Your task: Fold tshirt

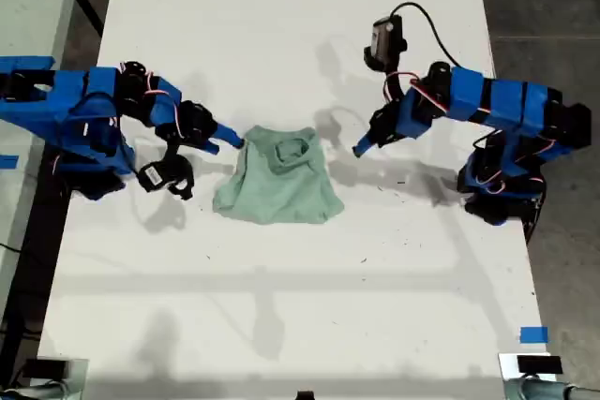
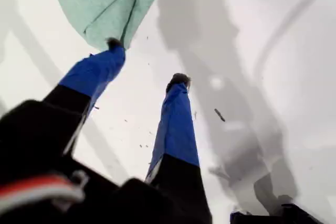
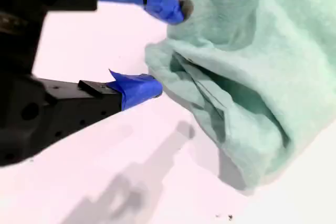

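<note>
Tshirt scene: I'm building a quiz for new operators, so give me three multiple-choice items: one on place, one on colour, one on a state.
1. Where does the tshirt lie?
A. between the two blue arms
B. off the table
C. under an arm's base

2. What colour is it?
A. red
B. pale mint green
C. black

3. How does my first gripper stand?
A. shut on the cloth
B. shut, empty
C. open

Answers:
1 A, the exterior view shows it on the white table with an arm on each side.
2 B, every view shows that colour.
3 C, the first wrist view shows a wide gap between its fingers.
</note>
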Tool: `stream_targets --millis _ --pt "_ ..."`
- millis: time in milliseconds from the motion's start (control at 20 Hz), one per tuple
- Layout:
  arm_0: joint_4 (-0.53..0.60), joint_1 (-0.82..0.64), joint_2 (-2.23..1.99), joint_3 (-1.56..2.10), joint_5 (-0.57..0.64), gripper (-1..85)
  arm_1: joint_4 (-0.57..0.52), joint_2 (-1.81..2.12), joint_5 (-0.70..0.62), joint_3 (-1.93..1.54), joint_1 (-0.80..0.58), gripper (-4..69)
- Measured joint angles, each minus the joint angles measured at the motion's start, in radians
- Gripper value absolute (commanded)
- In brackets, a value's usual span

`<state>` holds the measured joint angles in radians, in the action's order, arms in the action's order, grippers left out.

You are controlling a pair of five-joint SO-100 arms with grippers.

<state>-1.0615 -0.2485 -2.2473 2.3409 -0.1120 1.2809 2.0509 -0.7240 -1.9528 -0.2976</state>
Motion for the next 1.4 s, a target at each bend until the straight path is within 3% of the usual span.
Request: stream_targets --millis 100,200,450,500,600,700,800,900,1100,1400 --pt "0.114 0.092 -0.207 0.195 -0.049 0.1 -0.017 0.160 0.055 -0.161 0.044 0.8" --pt "0.199 0.155 -0.466 0.413 -0.112 0.1 -0.044 0.311 0.127 -0.310 0.107 -0.9" --pt "0.215 0.169 -0.950 0.792 -0.170 0.9 -0.086 0.830 0.333 -0.772 0.143 -1.0" --pt "0.173 0.147 -1.057 0.830 -0.172 1.4 -0.084 0.950 0.385 -0.865 0.150 -1.0" --pt "0.012 0.091 -1.235 0.831 -0.133 14.0 -0.054 1.239 0.505 -1.049 0.155 -0.7" --pt "-0.029 0.083 -1.247 0.833 -0.123 30.9 -0.044 1.367 0.552 -1.095 0.160 0.4" --pt "-0.029 0.176 -1.247 0.838 -0.184 28.6 -0.044 1.374 0.511 -1.109 0.161 1.5" --pt "-0.034 0.285 -1.246 0.838 -0.158 28.4 -0.046 1.376 0.433 -1.111 0.155 1.5" --pt "-0.057 0.348 -1.246 0.838 0.003 28.3 -0.044 1.376 -0.046 -1.112 0.167 0.8" --pt "-0.060 0.360 -1.246 0.838 0.026 28.3 -0.038 1.376 -0.100 -1.112 0.155 0.8"
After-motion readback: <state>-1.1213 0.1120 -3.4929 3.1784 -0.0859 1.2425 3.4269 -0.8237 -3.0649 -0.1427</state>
